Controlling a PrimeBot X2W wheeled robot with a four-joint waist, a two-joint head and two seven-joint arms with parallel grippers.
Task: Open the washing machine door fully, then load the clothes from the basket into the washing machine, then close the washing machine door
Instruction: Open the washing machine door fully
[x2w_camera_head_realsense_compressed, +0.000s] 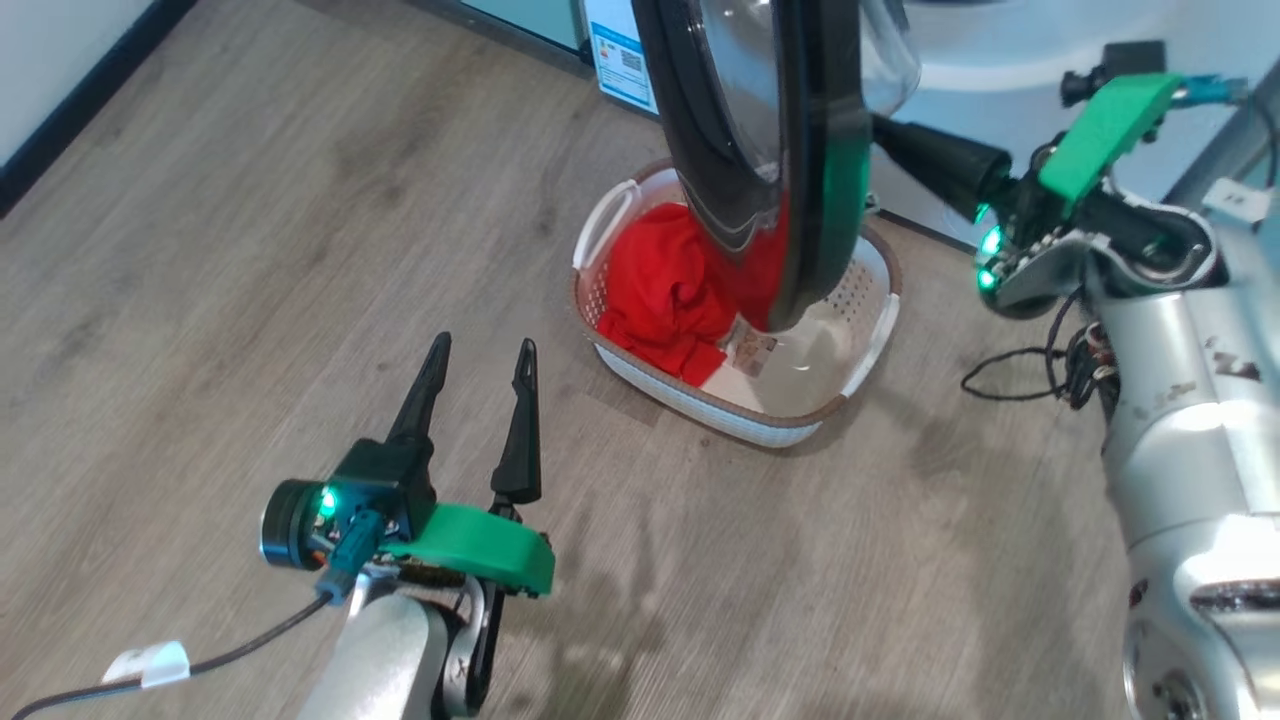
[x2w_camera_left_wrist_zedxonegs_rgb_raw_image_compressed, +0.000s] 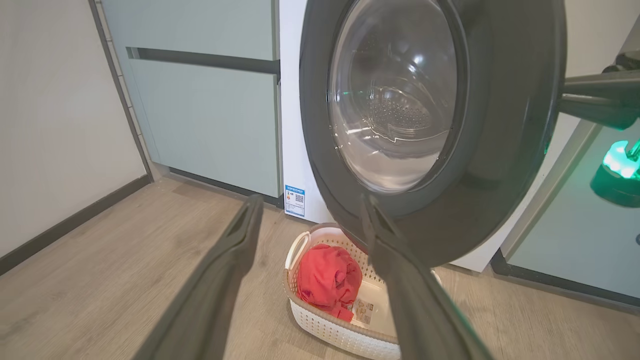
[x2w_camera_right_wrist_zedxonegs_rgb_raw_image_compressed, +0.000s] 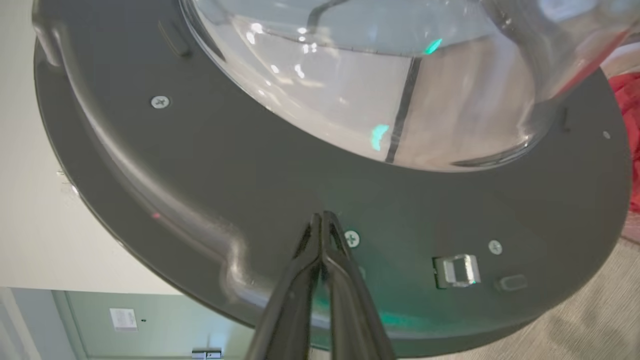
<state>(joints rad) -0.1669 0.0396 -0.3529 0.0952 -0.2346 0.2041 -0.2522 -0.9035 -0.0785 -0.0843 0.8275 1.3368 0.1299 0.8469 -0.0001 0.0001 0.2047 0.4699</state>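
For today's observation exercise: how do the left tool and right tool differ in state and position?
The left tool stands open; the right tool is shut. The left tool hangs over the floor, touching nothing; the right tool's tip rests against the washing machine door. Both have long dark fingers.

The right gripper (x2w_camera_right_wrist_zedxonegs_rgb_raw_image_compressed: 322, 220), jaws pressed together, meets the washing machine door (x2w_camera_right_wrist_zedxonegs_rgb_raw_image_compressed: 200, 190) beside a screw (x2w_camera_right_wrist_zedxonegs_rgb_raw_image_compressed: 352, 239).

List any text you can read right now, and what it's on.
Nothing is readable.
Blue sticker on the washing machine: QR code visible, print too small.
Label sticker in the basket: too small.
White label on the teal cabinet: blurred.
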